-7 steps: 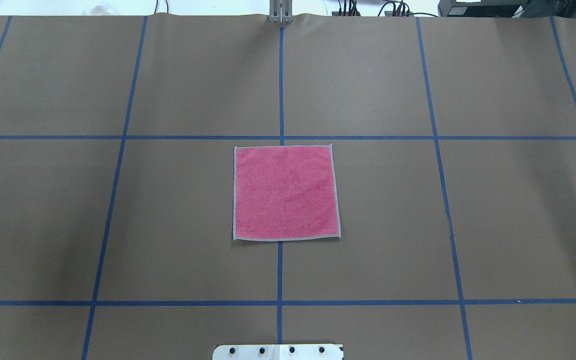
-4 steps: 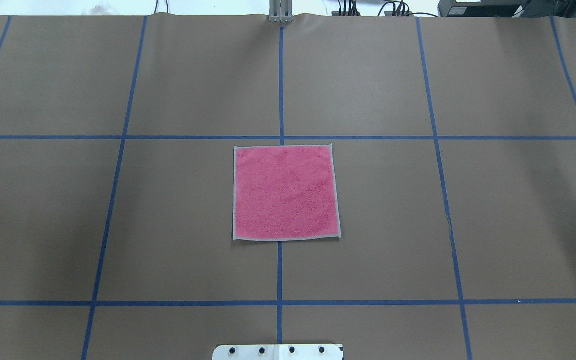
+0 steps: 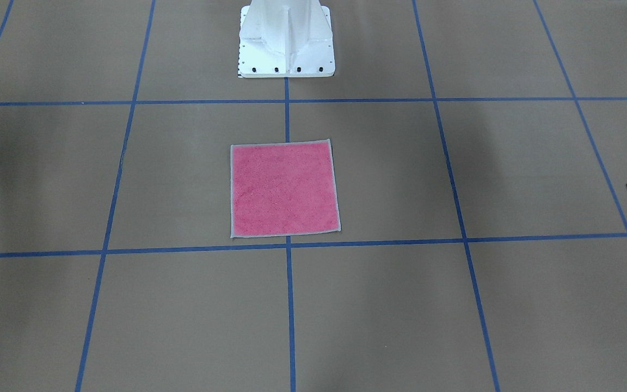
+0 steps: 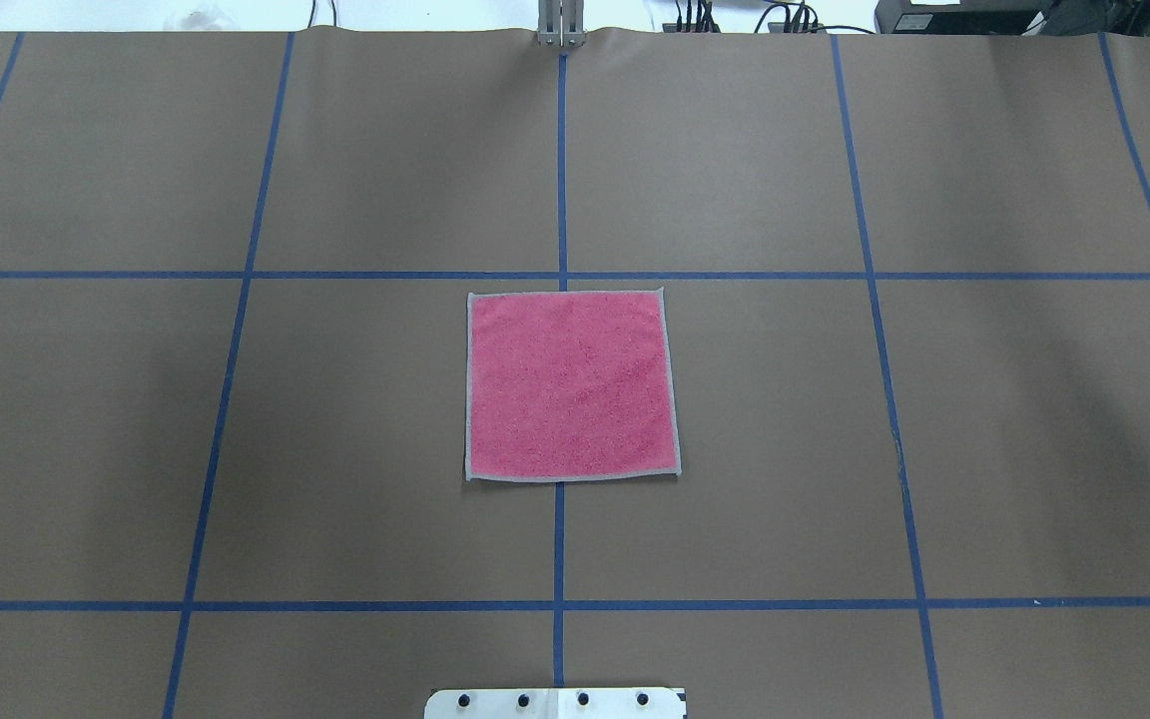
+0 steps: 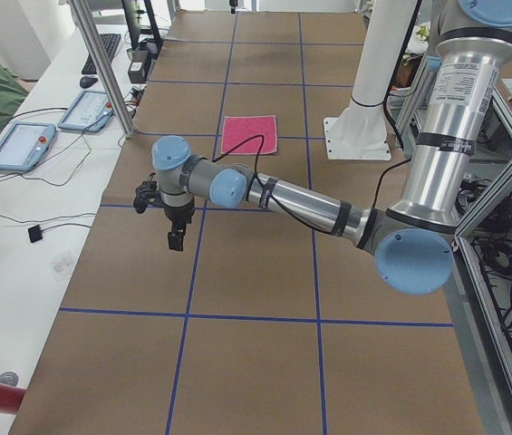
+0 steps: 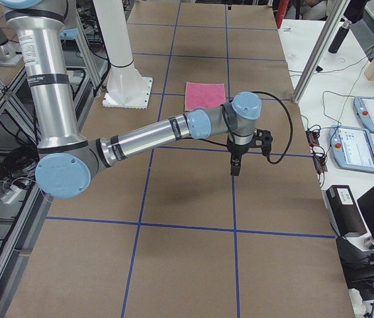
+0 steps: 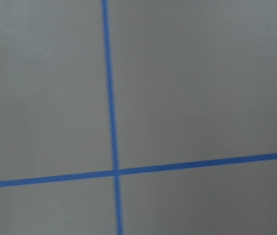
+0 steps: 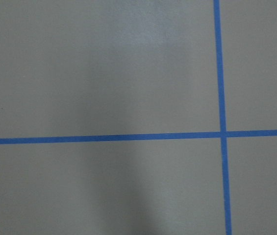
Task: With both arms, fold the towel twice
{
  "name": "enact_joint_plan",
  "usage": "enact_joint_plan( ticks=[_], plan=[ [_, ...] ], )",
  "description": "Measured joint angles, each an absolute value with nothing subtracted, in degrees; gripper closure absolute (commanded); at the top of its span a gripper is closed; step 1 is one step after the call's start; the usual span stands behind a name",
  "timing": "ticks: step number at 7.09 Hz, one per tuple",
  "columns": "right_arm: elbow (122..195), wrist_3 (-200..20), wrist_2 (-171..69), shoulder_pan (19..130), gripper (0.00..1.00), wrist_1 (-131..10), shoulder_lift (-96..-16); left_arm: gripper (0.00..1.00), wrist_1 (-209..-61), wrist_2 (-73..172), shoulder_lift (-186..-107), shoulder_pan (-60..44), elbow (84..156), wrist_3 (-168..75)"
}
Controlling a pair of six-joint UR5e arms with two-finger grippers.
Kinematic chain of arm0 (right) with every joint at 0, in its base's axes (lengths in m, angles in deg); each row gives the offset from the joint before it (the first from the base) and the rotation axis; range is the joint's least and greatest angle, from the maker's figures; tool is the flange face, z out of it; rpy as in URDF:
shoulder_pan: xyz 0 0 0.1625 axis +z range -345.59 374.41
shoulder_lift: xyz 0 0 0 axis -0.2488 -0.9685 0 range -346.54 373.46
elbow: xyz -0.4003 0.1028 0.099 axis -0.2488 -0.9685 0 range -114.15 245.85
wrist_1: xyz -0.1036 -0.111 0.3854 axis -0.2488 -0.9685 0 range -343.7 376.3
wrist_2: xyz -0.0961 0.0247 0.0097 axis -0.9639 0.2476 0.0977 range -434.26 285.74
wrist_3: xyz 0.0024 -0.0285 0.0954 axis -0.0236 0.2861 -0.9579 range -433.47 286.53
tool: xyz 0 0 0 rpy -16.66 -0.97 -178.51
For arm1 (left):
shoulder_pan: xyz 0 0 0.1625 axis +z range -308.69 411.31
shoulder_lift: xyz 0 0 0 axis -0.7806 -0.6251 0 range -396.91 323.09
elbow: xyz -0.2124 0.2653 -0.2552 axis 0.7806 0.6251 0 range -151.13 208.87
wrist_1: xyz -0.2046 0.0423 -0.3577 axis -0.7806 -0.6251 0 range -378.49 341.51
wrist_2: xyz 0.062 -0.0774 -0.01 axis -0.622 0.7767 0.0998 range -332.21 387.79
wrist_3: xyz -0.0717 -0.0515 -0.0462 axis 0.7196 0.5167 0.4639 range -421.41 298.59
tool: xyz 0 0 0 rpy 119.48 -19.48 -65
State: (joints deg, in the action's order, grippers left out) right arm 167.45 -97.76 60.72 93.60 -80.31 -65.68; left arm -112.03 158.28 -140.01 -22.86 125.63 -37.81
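Towel (image 4: 571, 385) lies flat, unfolded, pink face up at centre of bench (image 4: 835, 449); left tool (image 5: 175, 237) and right tool (image 6: 235, 167) hover well apart either side, open or closed cannot tell; both folds undone.

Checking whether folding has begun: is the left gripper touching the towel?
Apart. The exterior left view shows the left gripper hanging over bare table, a clear stretch short of the towel.

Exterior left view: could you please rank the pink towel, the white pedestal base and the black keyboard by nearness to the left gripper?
1. Pink square terry towel, just beyond the left gripper.
2. White pedestal base, farther right.
3. Black keyboard, far back, leftward.
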Motion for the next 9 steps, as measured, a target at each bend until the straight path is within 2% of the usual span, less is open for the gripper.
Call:
enact_joint_plan(
  ticks=[3, 5, 9],
  plan=[
    [167.32, -105.80, 61.31, 85.67, 0.00, -78.62, -59.10, 0.00, -127.52, 158.08, -145.24, -6.83, 127.61, -5.80],
    [166.37, -110.41, 61.18, 80.25, 0.00, -69.41, -58.68, 0.00, -135.71, 154.62, -149.61, 3.15, 127.01, 16.27],
    [165.61, -118.83, 61.70, 76.19, 0.00, -63.84, -58.65, 0.00, -137.37, 143.26, -154.78, 18.93, 127.09, 35.87]
  ],
)
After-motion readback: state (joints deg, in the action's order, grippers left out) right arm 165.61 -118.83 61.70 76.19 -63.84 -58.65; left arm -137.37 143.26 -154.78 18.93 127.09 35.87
